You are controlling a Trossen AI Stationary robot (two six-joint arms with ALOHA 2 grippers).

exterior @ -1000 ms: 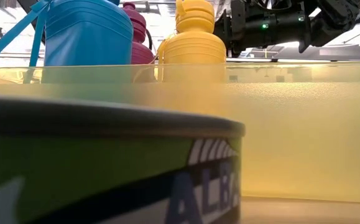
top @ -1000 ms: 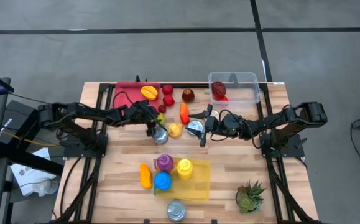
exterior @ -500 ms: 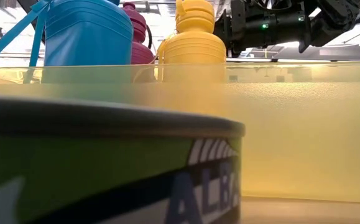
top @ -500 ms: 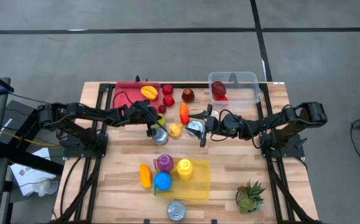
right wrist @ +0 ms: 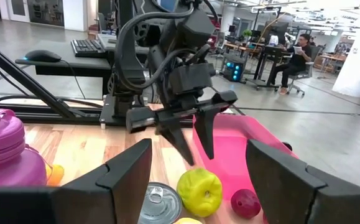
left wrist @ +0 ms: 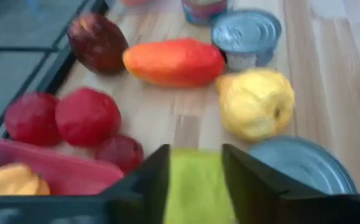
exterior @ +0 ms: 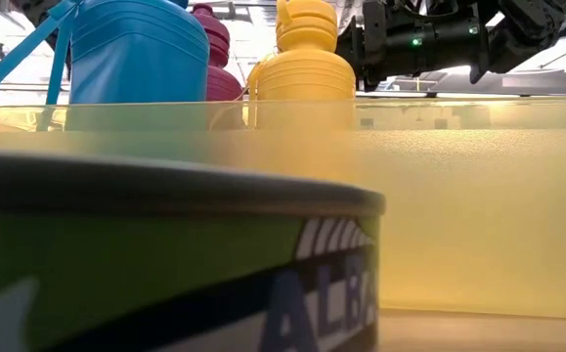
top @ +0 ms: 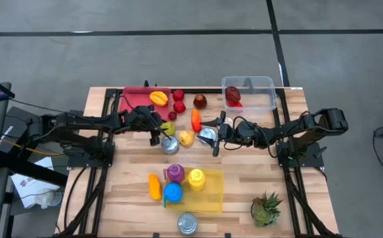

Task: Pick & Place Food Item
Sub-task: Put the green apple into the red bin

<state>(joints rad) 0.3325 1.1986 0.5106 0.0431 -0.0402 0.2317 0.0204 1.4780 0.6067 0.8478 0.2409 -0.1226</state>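
Note:
A yellow-green fruit (top: 168, 127) (right wrist: 198, 190) lies on the wooden table near its middle, beside a red tray (top: 138, 100). My left gripper (right wrist: 197, 155) (top: 157, 129) hangs open just above it, fingers pointing down at a slant; in the left wrist view the fruit (left wrist: 195, 186) shows between the two fingers. Around it lie red fruits (top: 178, 100), an orange one (top: 196, 119), a yellow one (top: 186, 138) and a tin can (top: 170, 143). My right gripper (top: 215, 135) waits open at mid-table, level, facing the left arm, nothing between its fingers.
A clear bin (top: 249, 92) with a red item (top: 233, 96) stands at the far right. A second can (top: 208, 134) sits under my right gripper. A yellow tray (top: 211, 195) with bottles, another can (top: 187, 223) and a potted plant (top: 265, 209) fill the near side.
My left gripper has risen and drawn back toward the table's left edge, off the tin can. The yellow-green fruit now shows uncovered on the table in front of it. My right arm has kept still.

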